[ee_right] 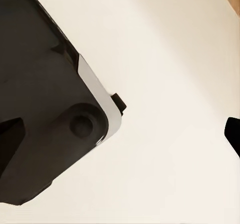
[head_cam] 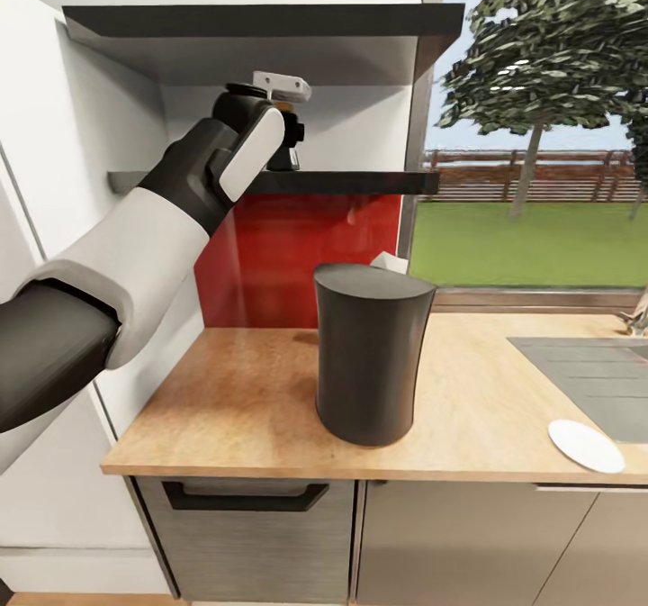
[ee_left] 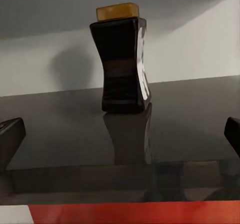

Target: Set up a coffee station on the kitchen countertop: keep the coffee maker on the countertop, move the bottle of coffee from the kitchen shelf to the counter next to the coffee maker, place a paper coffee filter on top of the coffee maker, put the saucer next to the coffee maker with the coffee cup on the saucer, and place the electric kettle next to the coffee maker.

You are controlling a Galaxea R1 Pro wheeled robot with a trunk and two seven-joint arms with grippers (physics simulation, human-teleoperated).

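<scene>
The bottle of coffee, dark brown with a golden-tan lid, stands upright on the glossy dark kitchen shelf. My left gripper is open in front of it, one fingertip to each side and both short of the jar. In the head view my left arm reaches up to the shelf, and its wrist partly hides the bottle. The dark-grey coffee maker stands on the beige countertop. A white paper coffee filter peeks out behind its top. The white saucer lies near the counter's front right. My right gripper is open and holds nothing.
A second shelf board runs above the lower one, against a white wall with a red back panel below. A sink is set in the counter at the right, under a window. The right wrist view looks down on cream floor and a dark body part.
</scene>
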